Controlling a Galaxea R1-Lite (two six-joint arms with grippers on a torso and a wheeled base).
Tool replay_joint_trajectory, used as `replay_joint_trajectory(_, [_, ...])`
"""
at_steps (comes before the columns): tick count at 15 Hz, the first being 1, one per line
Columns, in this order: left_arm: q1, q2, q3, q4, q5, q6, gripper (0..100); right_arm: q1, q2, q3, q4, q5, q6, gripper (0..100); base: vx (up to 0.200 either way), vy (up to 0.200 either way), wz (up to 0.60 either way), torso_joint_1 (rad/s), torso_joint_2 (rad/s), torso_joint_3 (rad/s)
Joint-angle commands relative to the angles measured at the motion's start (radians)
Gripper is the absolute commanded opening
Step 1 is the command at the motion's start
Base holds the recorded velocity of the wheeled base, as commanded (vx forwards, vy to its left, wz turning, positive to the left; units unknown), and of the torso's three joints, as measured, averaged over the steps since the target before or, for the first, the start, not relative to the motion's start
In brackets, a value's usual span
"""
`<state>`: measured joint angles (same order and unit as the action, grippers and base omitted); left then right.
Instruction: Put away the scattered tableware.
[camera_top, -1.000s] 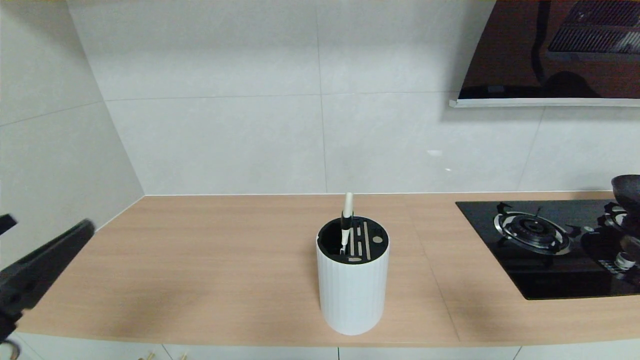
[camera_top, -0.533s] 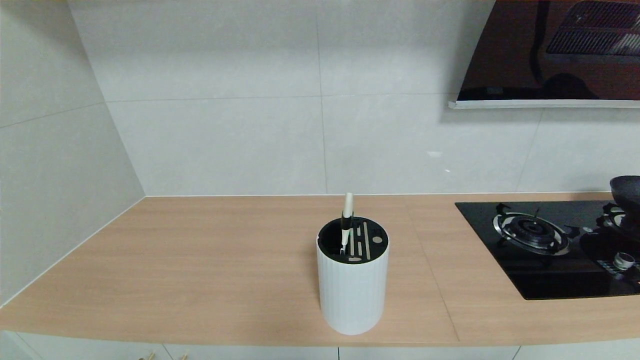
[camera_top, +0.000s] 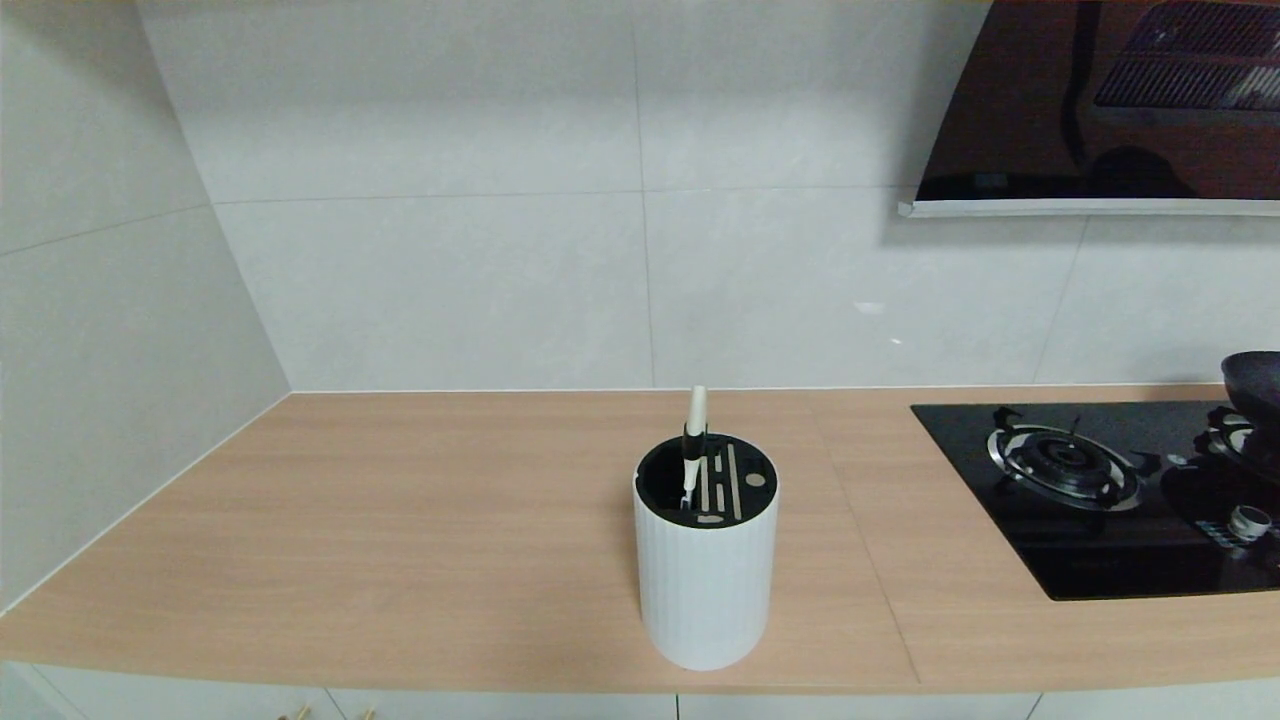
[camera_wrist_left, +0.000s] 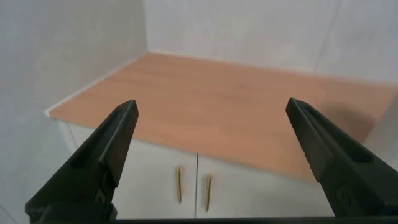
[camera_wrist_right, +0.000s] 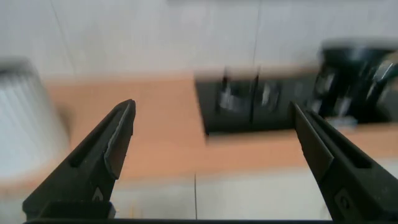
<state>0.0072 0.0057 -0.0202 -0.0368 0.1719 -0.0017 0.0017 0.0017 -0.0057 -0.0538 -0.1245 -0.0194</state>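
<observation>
A white ribbed utensil holder (camera_top: 708, 580) with a black slotted top stands upright near the counter's front edge, about mid-counter. One utensil with a cream handle (camera_top: 696, 412) stands in a slot at the holder's left side. My left gripper (camera_wrist_left: 211, 109) is open with nothing between its fingers, held off the counter's front left corner, above the cabinet doors. My right gripper (camera_wrist_right: 212, 111) is also open with nothing in it, in front of the counter; in its blurred view the holder (camera_wrist_right: 25, 118) is off to one side and the stove (camera_wrist_right: 267, 99) lies beyond.
A black gas stove (camera_top: 1090, 490) fills the counter's right end, with a dark pot (camera_top: 1253, 375) at its far edge. A range hood (camera_top: 1100, 110) hangs above it. Tiled walls close the back and left. The wooden counter (camera_top: 420, 500) stretches left of the holder.
The left arm, at the head view's left edge one second ago, has drawn back off the counter. The holder and the utensil have not moved.
</observation>
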Motion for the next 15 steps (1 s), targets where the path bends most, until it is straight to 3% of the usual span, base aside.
replay_joint_trajectory(1, [-0.001, -0.006, 0.020, 0.003, -0.046, -0.006, 100, 0.000, 0.000, 0.006, 0.006, 0.000, 0.002, 100, 0.000, 0.000, 0.00, 0.000, 0.00, 0.000])
replay_joint_trajectory(2, [-0.001, -0.006, 0.020, 0.029, -0.124, 0.003, 100, 0.000, 0.000, 0.006, 0.006, 0.002, 0.002, 100, 0.000, 0.000, 0.00, 0.000, 0.00, 0.000])
replay_joint_trajectory(3, [-0.001, -0.006, 0.020, 0.041, -0.154, 0.014, 100, 0.000, 0.000, 0.006, 0.006, 0.005, 0.004, 100, 0.000, 0.000, 0.00, 0.000, 0.00, 0.000])
replay_joint_trajectory(5, [-0.003, -0.006, 0.020, 0.038, -0.157, 0.022, 100, 0.000, 0.000, 0.006, 0.011, 0.039, 0.006, 100, 0.000, 0.000, 0.00, 0.000, 0.00, 0.000])
replay_joint_trajectory(6, [-0.003, -0.006, 0.020, 0.038, -0.157, 0.022, 100, 0.001, 0.000, 0.004, 0.063, 0.143, -0.004, 100, 0.000, 0.000, 0.00, 0.000, 0.00, 0.000])
replay_joint_trajectory(7, [-0.003, -0.006, 0.020, 0.038, -0.155, 0.016, 100, 0.001, 0.000, 0.004, 0.063, 0.163, -0.005, 100, 0.000, 0.000, 0.00, 0.000, 0.00, 0.000])
replay_joint_trajectory(9, [-0.003, -0.006, 0.020, 0.038, -0.155, 0.000, 100, 0.001, 0.001, 0.006, 0.052, 0.160, -0.001, 100, 0.000, 0.000, 0.00, 0.000, 0.00, 0.000])
replay_joint_trajectory(15, [-0.003, -0.006, 0.020, 0.038, -0.155, 0.000, 100, 0.001, 0.000, 0.006, 0.052, 0.158, 0.004, 100, 0.000, 0.000, 0.00, 0.000, 0.00, 0.000])
